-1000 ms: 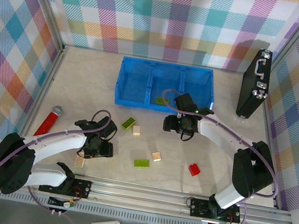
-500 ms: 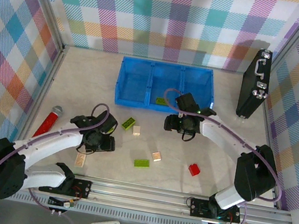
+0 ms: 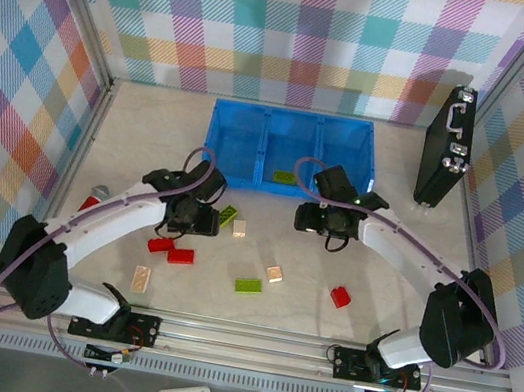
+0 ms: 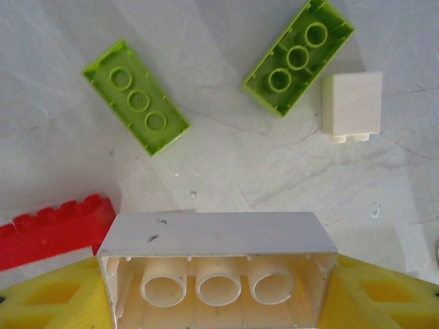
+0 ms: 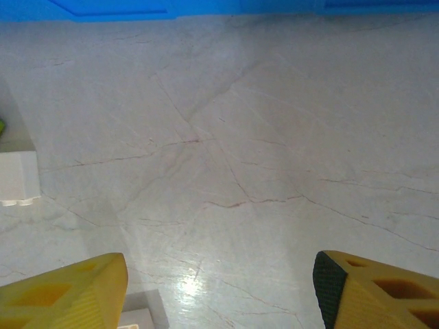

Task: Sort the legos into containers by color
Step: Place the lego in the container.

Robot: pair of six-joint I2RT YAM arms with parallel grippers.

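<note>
My left gripper [image 3: 197, 217] is shut on a tan lego [image 4: 218, 264], held hollow side toward the camera between yellow fingers [image 4: 48, 298], just above the table. Under it lie two lime green legos [image 4: 135, 106] [image 4: 298, 57], a small tan lego [image 4: 352, 104] and a red lego [image 4: 55, 229]. The blue three-compartment container [image 3: 236, 141] stands beyond, with one green lego [image 3: 283, 176] in its middle section. My right gripper [image 3: 323, 222] hovers open and empty near the container's front wall [image 5: 206, 7].
Loose on the table are two red legos [image 3: 171, 250], a tan one [image 3: 141, 279], a green one [image 3: 248, 285], a tan one [image 3: 275, 273] and a red one [image 3: 340, 296]. A black case [image 3: 444, 159] stands at the far right. A red stick [image 3: 94, 197] lies at left.
My left arm has swung away from the near edge toward the container, uncovering two red legos behind it. The right gripper has drifted slightly to the right.
</note>
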